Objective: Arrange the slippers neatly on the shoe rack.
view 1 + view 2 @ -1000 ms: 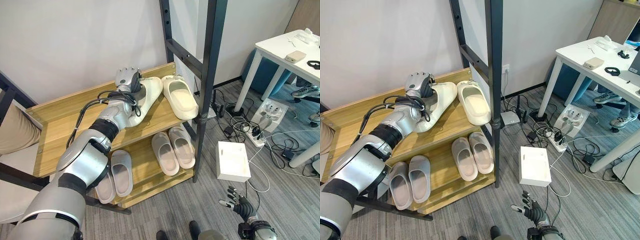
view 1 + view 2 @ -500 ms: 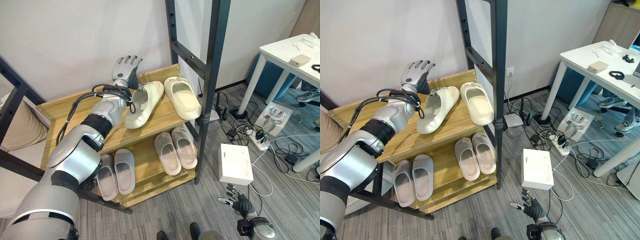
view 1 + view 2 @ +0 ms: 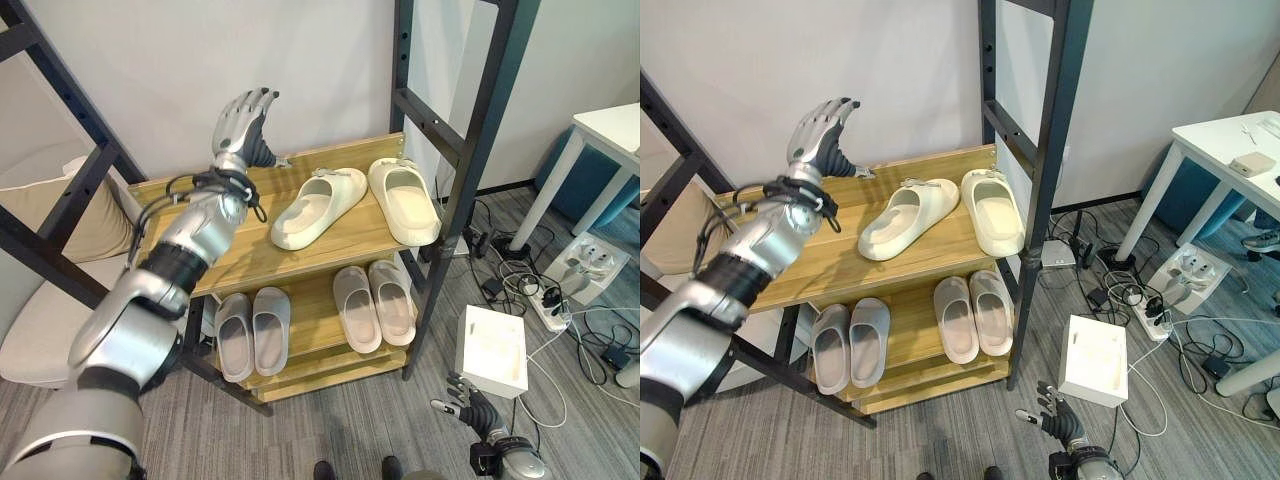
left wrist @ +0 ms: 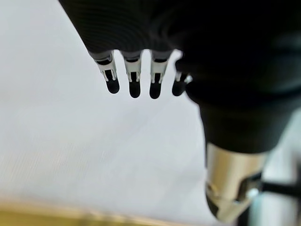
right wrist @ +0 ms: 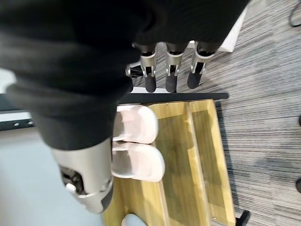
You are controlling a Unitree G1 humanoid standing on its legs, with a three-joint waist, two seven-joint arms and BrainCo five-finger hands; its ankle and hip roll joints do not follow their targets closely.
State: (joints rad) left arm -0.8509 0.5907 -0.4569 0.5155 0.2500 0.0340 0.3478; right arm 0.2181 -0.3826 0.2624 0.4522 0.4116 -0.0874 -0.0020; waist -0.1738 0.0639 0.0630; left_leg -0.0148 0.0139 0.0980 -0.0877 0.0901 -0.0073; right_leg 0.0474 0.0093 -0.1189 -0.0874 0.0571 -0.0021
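Left hand (image 3: 240, 125) empty, fingers straight, at 10 o'clock of the skewed slipper (image 3: 310, 206); square it beside its mate (image 3: 404, 200).

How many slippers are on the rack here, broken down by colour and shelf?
Cream slippers, top shelf: 2
Grey slippers, lower shelf, left side: 2
Beige-grey slippers, lower shelf, right side: 2
Total: 6 slippers

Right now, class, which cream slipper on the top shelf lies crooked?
The left cream slipper: it lies diagonally, while its partner points straight out like the lower pairs.
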